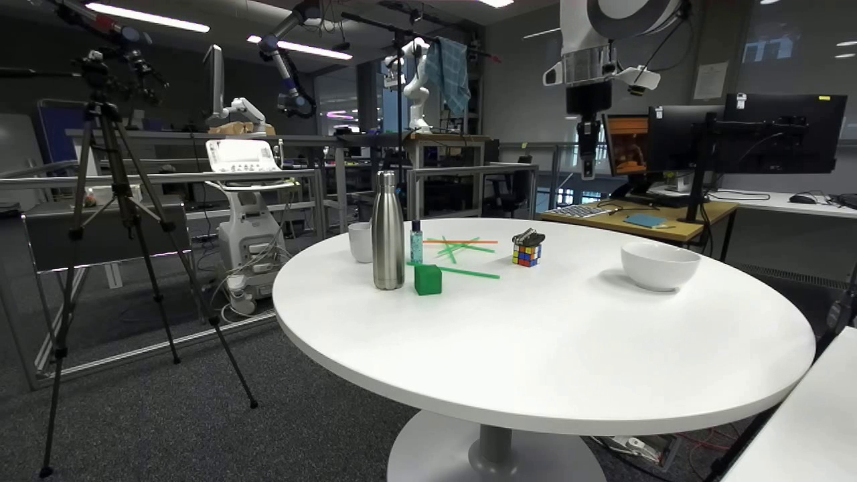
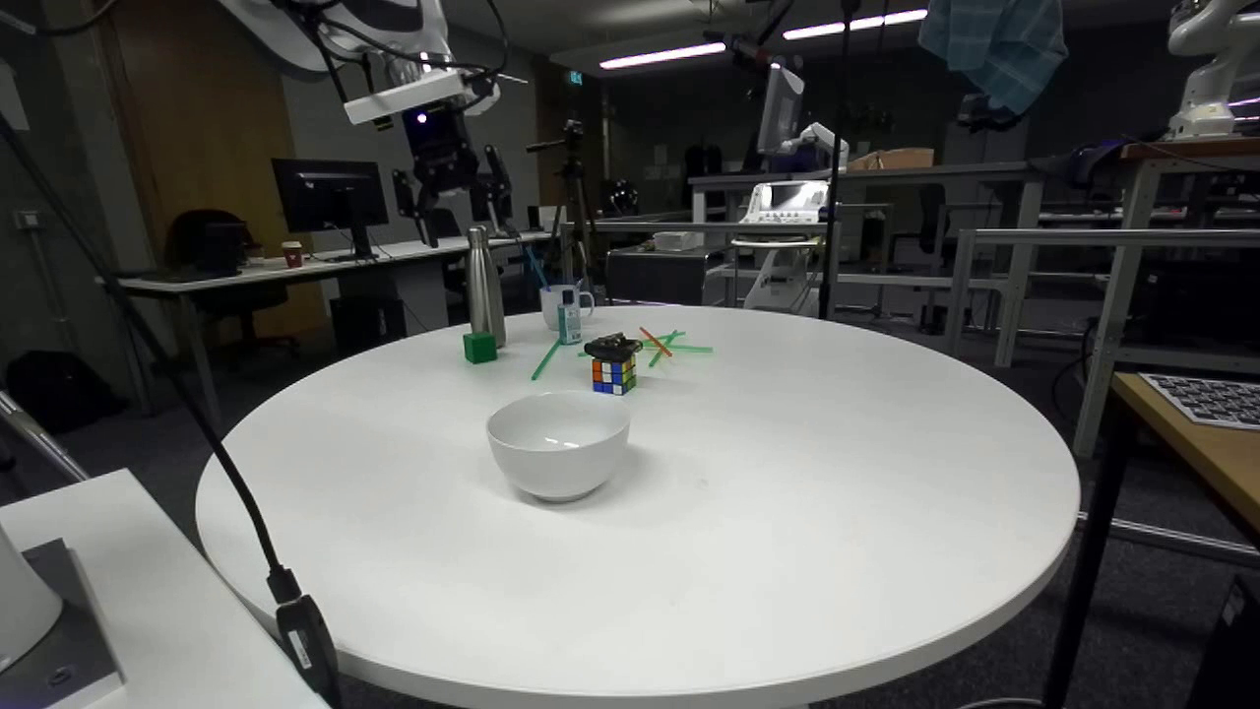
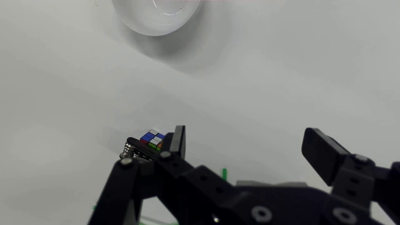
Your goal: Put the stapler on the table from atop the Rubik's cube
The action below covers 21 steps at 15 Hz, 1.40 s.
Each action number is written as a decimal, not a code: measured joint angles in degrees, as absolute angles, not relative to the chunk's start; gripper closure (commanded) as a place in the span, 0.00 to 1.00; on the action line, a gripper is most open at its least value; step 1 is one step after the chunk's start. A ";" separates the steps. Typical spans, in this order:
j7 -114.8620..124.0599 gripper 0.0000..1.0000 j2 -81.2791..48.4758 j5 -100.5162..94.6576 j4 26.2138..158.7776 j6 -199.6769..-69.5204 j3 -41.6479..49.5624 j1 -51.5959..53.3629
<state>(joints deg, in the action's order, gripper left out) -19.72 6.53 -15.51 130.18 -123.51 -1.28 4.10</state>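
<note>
The black stapler [image 1: 529,237] lies on top of the multicoloured Rubik's cube [image 1: 527,256] in both exterior views, where the stapler [image 2: 612,346] overhangs the cube [image 2: 614,376]. The cube stands on the round white table [image 1: 569,348]. My gripper [image 2: 468,228] is high above the table, open and empty; it also shows edge-on in an exterior view [image 1: 588,173]. In the wrist view the open gripper [image 3: 245,137] has the stapler [image 3: 140,147] and cube [image 3: 152,136] outside its left finger, which hides part of both.
A white bowl [image 2: 558,448] stands near the cube. A steel bottle [image 1: 387,234], green block [image 1: 428,280], small teal bottle [image 1: 416,244] and white mug [image 1: 360,242] stand together. Several green sticks [image 1: 469,272] and an orange stick [image 1: 462,242] lie on the table.
</note>
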 measured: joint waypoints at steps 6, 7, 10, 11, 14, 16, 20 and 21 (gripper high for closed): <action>-25.06 0.00 -1.52 -15.44 123.20 -123.51 -0.55 3.24; -26.26 0.00 -2.97 -15.40 121.89 -123.51 -0.55 3.03; -30.00 0.00 -7.18 -15.40 118.09 -123.51 -0.47 2.26; -31.31 0.00 -8.51 -15.39 116.88 -123.51 -0.47 1.92; -35.19 0.00 -12.07 -15.39 113.65 -123.50 -0.44 0.81; -37.79 0.00 -14.10 -15.39 111.60 -123.48 -0.45 0.10; -42.98 0.00 -17.31 -15.21 107.91 -123.33 -0.44 -1.05; -44.43 0.00 -18.02 -15.11 107.06 -123.28 -0.44 -1.28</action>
